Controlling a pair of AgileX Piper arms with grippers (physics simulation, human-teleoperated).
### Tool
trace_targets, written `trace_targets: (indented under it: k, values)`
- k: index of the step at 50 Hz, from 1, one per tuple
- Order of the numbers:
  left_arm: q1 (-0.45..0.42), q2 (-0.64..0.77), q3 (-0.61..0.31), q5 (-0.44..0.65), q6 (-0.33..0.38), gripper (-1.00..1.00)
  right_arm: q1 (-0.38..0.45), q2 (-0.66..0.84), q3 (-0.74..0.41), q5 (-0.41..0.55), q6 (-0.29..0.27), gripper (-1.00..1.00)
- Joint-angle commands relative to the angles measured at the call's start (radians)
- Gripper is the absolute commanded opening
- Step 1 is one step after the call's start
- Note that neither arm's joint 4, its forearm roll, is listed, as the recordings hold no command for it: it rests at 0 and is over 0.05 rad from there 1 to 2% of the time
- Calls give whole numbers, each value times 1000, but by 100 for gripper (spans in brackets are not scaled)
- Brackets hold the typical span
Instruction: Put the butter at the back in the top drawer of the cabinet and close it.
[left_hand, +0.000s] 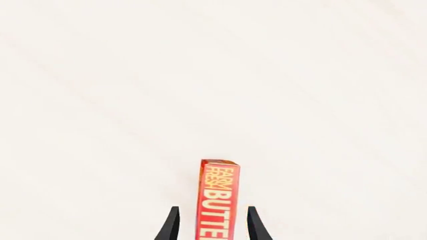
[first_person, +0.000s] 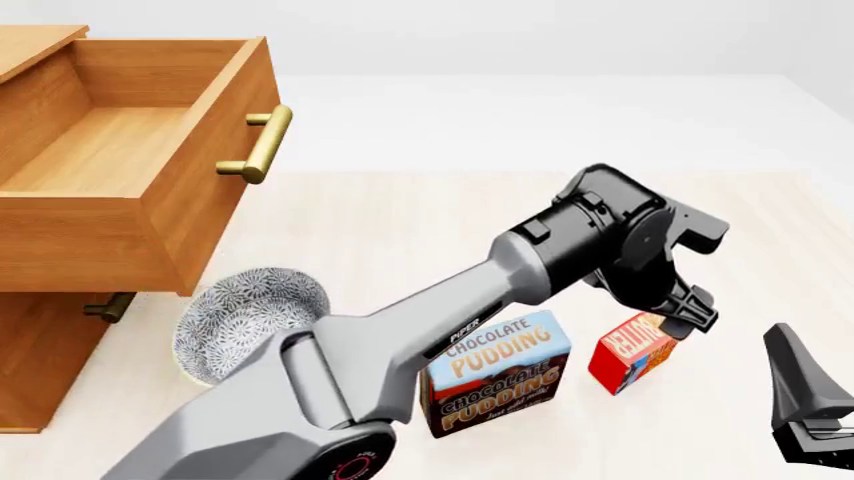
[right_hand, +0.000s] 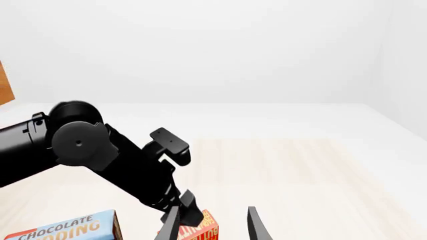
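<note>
The butter (first_person: 631, 352), a small red box with an orange label, stands on the table right of the pudding box. My left gripper (first_person: 683, 316) reaches down over it. In the left wrist view the butter (left_hand: 217, 200) sits between the fingers of the left gripper (left_hand: 213, 226), which is open with a small gap on each side. My right gripper (first_person: 806, 410) hangs open at the near right with nothing in it, as the right gripper (right_hand: 213, 225) also shows in its own view. The cabinet (first_person: 40, 350) stands at the left, its top drawer (first_person: 214, 215) pulled out and empty inside.
A blue-and-brown Chocolate Pudding box (first_person: 497, 375) stands just left of the butter. A patterned grey bowl (first_person: 254, 315) sits below the open drawer's front. The drawer's brass handle (first_person: 262, 145) juts toward the table's middle. The left arm (first_person: 441, 320) crosses the table diagonally.
</note>
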Motion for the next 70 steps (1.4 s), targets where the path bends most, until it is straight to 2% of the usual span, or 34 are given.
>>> trace_targets:
  k: [1,18,36,70]
  values:
    - [-4,-32,90,-48,-3,100,0,0,0,0,0,100]
    - [-2,-40,140,-78,-8,100,0,0,0,0,0,100]
    - [-18,-4,112,-71,-25,100,0,0,0,0,0,100]
    - [-16,-64,298,-181,-52,100,0,0,0,0,0,100]
